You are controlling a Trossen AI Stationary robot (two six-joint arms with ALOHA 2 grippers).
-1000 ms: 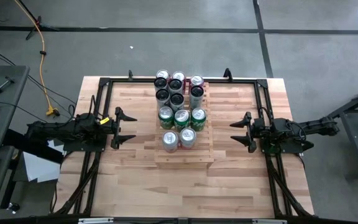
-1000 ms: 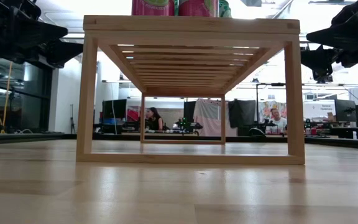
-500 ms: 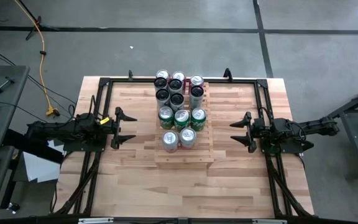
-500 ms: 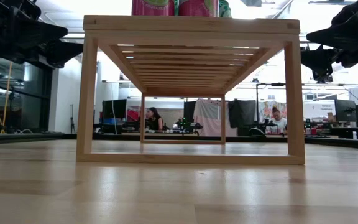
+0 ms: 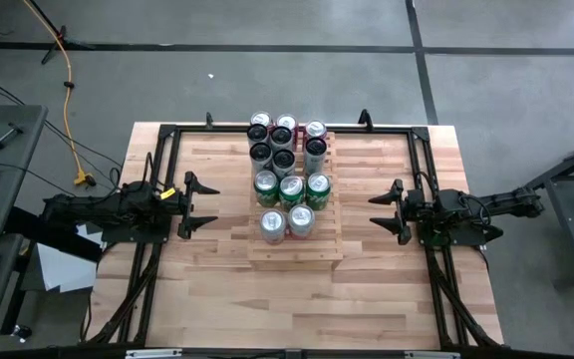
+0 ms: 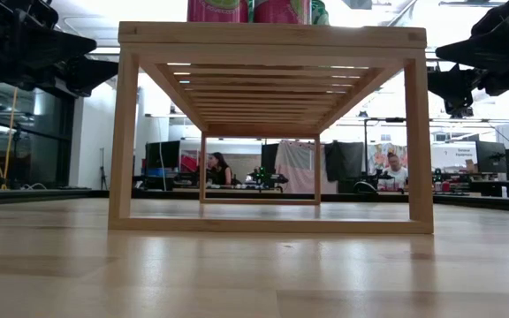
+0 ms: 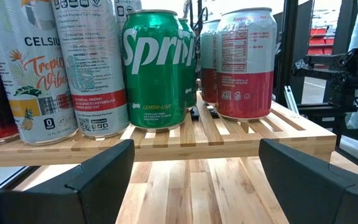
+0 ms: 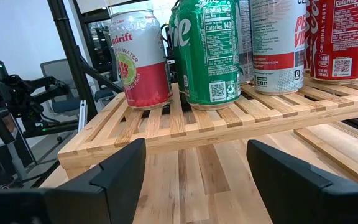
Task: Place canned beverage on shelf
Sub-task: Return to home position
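I see the shelf (image 5: 295,251), a light-wood slatted rack, lying square just above the centre of the high view. Cans stand upright on it in rows. Lowest in the frame are two pink cans (image 5: 272,225). Three green Sprite cans (image 5: 290,187) are just above them. Taller cans (image 5: 282,160) with dark and silver tops are packed up to the shelf's top edge. In the low view the shelf is an open frame on legs, with the pink cans cut off by the frame's top.
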